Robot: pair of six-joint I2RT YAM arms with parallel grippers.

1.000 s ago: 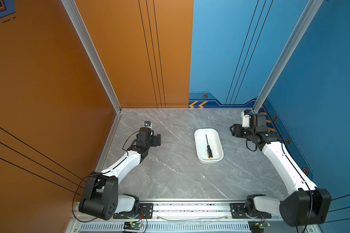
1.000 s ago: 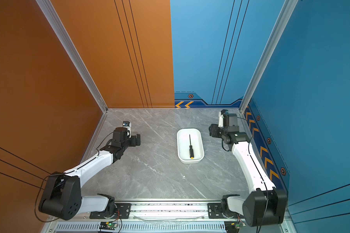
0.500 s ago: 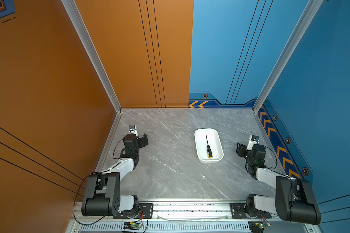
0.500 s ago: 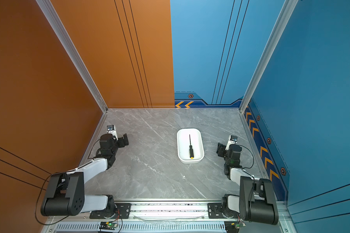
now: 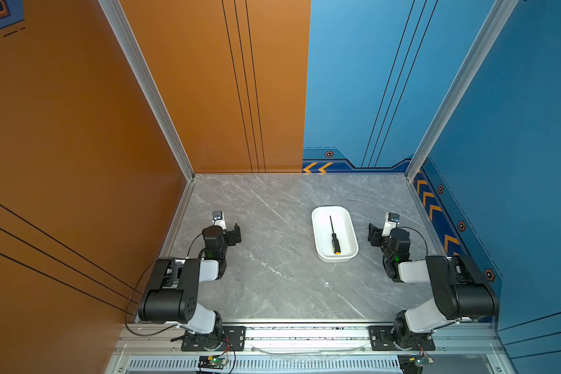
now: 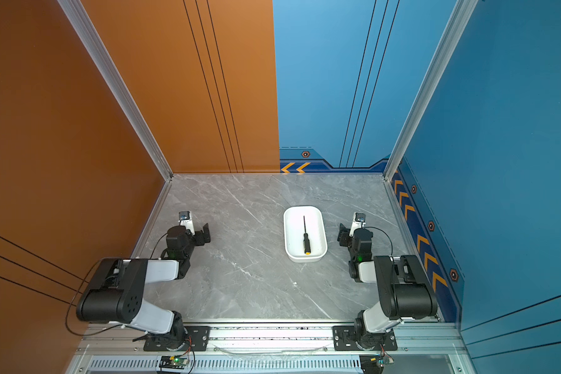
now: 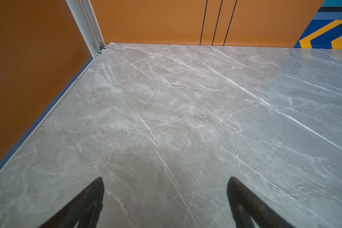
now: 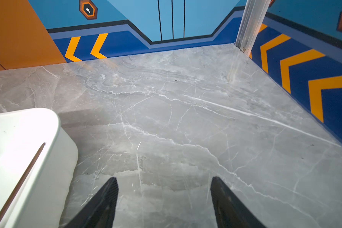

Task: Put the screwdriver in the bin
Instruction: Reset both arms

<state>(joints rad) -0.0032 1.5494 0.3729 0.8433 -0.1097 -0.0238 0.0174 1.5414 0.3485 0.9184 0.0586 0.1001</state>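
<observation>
Where the orange wall [image 5: 78,129] and blue wall [image 5: 515,113] enclose the cell, a grey marble tabletop [image 5: 272,285] forms the working surface, seen in both top views. Two folded arms sit at its near edge. The bin [image 5: 317,226], a shallow white tray, rests on the tabletop right of centre, near the right arm. The left end effector [image 7: 165,185] hangs over bare marble with its jaws spread and nothing between them. The right end effector [image 8: 164,185] likewise stands spread and holds nothing, just beside the bin [image 8: 53,158] without touching it. The screwdriver [image 5: 333,234] lies flat inside the bin, thin shaft pointing to the far wall, yellow-orange handle end toward the near rim.
</observation>
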